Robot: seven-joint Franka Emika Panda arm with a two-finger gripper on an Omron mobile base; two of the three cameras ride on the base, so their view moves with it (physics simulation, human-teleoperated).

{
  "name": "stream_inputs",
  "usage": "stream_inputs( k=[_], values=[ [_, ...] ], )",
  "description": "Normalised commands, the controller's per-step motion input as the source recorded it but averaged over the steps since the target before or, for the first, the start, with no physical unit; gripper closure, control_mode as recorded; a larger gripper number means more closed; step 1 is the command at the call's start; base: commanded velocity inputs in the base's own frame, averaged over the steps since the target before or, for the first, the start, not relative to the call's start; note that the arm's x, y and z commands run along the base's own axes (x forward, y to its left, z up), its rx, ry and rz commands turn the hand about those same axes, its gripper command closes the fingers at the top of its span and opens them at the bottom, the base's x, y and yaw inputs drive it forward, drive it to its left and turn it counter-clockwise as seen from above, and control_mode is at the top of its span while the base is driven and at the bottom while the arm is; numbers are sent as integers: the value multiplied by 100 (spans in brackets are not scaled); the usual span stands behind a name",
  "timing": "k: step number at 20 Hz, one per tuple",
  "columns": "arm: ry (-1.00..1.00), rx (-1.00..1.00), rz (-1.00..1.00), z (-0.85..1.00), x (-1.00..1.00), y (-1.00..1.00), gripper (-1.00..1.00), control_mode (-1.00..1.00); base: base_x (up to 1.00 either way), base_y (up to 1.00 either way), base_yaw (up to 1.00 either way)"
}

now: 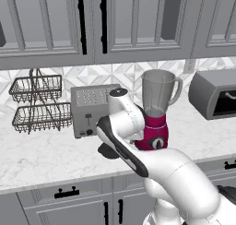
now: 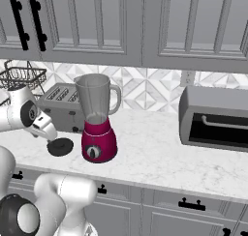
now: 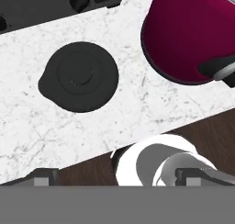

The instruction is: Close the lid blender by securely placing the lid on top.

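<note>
I have the gripper (image 3: 117, 175) released, jaws at full spread and holding nothing; its two dark tips sit at the bottom edge of the hand view, one at lower left and one at lower right.

The move ahead turns on one relation: the lid (image 3: 79, 76) lies flat on the counter (image 3: 137, 103) in the upper left of the hand view, above and left of the midpoint between the tips. I judge that I must carry the hand toward the upper left of that frame before descending. The lid is nearly round, so it has no real long axis; a small spout-like tab projects from its left edge, and a low raised ring marks its centre.

In the right base view the lid (image 2: 60, 146) rests at centre left of the frame, just beside the blender (image 2: 98, 119) on its left and apart from it. In the left base view the blender (image 1: 156, 109) stands at centre right, its jar mouth open and uncovered. The arm covers most of the lid in that view.

Count:
- one lid
- one blender
- one toaster (image 2: 63, 107), behind the lid
- one wire basket rack (image 1: 38, 102), two tiers, at centre left
- one arm with one gripper

The lid is not yet grasped.
</note>
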Motion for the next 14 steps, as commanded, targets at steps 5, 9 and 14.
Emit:
stream_inputs(
  k=[5, 9, 14],
  values=[
    [0, 0, 0, -21, 15, 2, -100, -100, 0, 0, 0],
    [0, 0, 0, -19, 11, 0, -100, -100, 0, 0, 0],
    [0, 0, 0, -17, 11, 1, -100, -100, 0, 0, 0]
  ],
)
